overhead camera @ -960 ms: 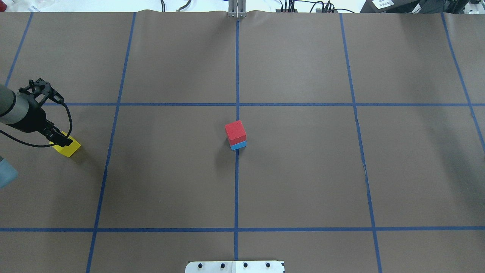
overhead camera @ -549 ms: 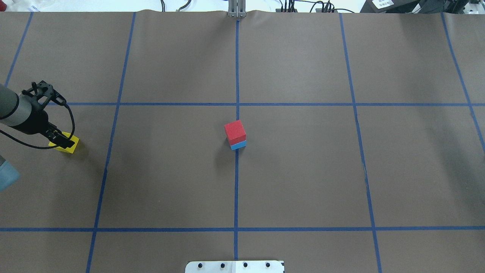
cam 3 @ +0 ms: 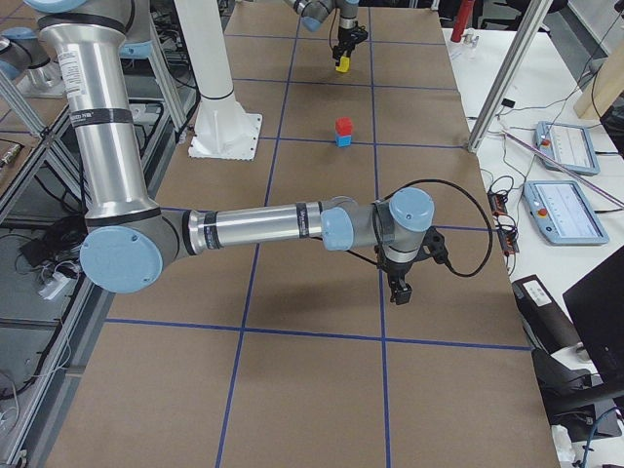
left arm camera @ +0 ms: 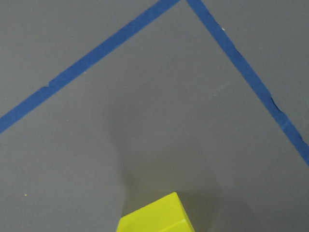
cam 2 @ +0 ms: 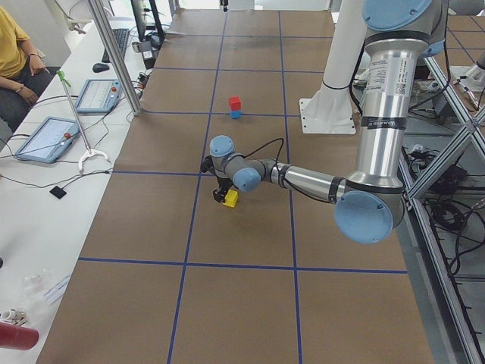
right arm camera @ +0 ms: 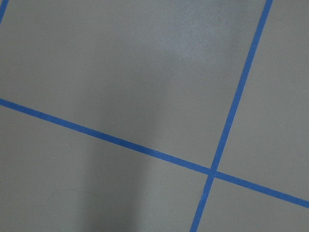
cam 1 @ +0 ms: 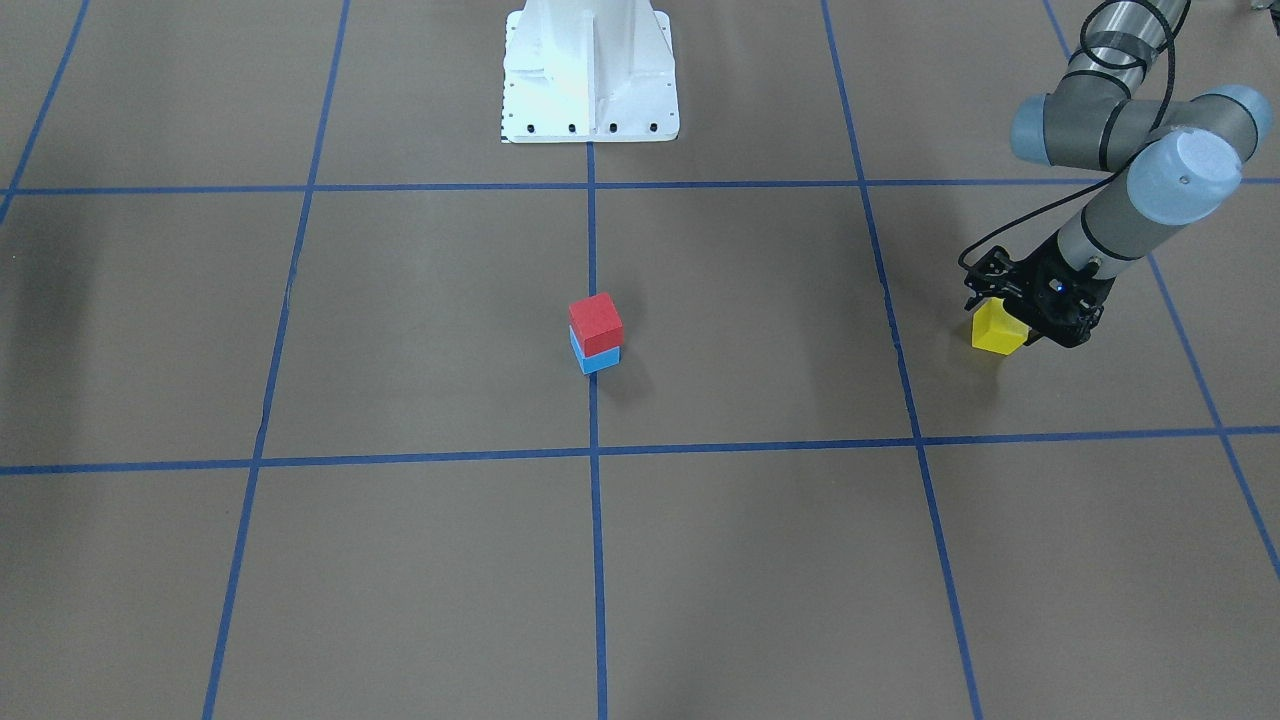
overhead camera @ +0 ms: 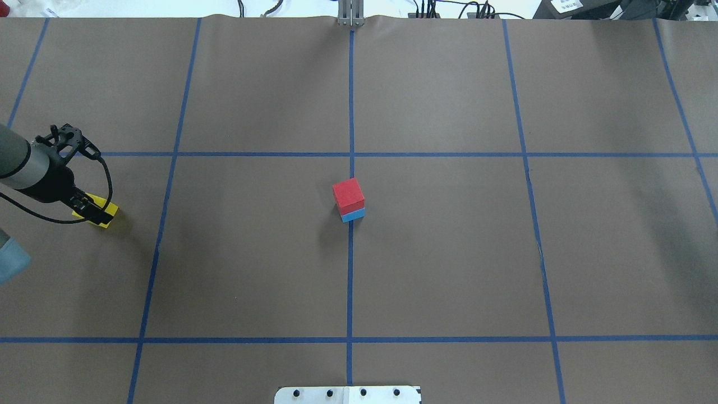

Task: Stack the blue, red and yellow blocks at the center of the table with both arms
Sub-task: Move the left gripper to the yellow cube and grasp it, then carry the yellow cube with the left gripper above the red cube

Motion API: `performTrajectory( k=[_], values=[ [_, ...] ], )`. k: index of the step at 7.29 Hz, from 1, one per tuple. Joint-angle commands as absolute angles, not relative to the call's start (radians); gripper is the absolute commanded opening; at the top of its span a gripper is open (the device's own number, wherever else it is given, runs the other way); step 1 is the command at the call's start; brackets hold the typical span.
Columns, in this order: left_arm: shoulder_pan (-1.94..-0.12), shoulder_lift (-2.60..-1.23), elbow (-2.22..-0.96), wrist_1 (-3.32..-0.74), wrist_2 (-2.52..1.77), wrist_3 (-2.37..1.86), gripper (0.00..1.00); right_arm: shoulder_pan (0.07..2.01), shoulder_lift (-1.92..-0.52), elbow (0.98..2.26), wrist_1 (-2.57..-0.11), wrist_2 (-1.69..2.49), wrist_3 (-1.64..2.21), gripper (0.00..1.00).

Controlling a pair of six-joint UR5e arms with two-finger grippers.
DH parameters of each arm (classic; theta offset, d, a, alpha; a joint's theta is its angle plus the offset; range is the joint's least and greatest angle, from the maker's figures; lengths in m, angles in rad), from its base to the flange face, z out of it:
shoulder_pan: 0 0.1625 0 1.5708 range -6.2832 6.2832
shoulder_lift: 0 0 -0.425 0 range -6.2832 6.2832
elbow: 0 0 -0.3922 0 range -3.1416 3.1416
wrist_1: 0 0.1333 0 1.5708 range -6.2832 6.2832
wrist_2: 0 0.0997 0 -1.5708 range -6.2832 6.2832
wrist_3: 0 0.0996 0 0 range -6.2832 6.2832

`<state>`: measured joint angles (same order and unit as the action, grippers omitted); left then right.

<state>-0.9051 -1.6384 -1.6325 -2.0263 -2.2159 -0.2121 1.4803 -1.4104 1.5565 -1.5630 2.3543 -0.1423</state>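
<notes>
A red block (overhead camera: 348, 193) sits on a blue block (overhead camera: 353, 215) at the table's centre, also seen in the front view (cam 1: 596, 322). My left gripper (overhead camera: 92, 209) is at the far left of the table, closing on the yellow block (overhead camera: 112, 210). The front view shows the yellow block (cam 1: 996, 330) between the fingers, on the table. Its top corner shows at the bottom of the left wrist view (left arm camera: 154, 217), with its shadow on the table. My right gripper (cam 3: 398, 291) shows in the exterior right view and at the top edge of the left view, low over bare table; I cannot tell whether it is open or shut.
Blue tape lines divide the brown table cover into a grid. The white robot base plate (cam 1: 590, 70) stands at the robot's edge of the table. A side bench with tablets (cam 2: 45, 136) and a seated person (cam 2: 15, 61) lies beyond the far edge.
My left gripper has shifted slightly toward the robot's edge and the right over the yellow block, and less of the block shows beneath it. The red and blue stack has not moved.
</notes>
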Motion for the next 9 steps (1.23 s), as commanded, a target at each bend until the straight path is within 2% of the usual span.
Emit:
performTrajectory(
  k=[1, 2, 3, 5, 7, 9],
  values=[
    [-0.905, -1.64, -1.609, -2.02, -2.218, -0.213, 0.88, 1.48, -1.41, 1.557, -1.563, 2.355, -0.141, 1.0],
    [-0.905, -1.64, -1.614, -2.017, -2.221, -0.236, 0.35, 1.48, -1.41, 1.557, -1.563, 2.355, -0.141, 1.0],
    [-0.905, -1.652, -1.627, -2.02, -2.246, -0.32, 0.0, 1.48, -1.41, 1.557, -1.563, 2.356, -0.141, 1.0],
    [-0.908, -1.709, -1.67, -1.965, -2.299, -0.424, 0.0, 1.48, -1.41, 1.557, -1.563, 2.356, -0.14, 1.0],
    [-0.908, -1.868, -1.686, -1.892, -2.295, -0.729, 0.0, 1.48, -1.41, 1.557, -1.569, 2.355, -0.138, 1.0],
    [-0.87, -2.07, -1.724, -1.711, -2.274, -1.098, 0.0, 1.48, -1.413, 1.557, -1.571, 2.353, -0.124, 1.0]
  ],
)
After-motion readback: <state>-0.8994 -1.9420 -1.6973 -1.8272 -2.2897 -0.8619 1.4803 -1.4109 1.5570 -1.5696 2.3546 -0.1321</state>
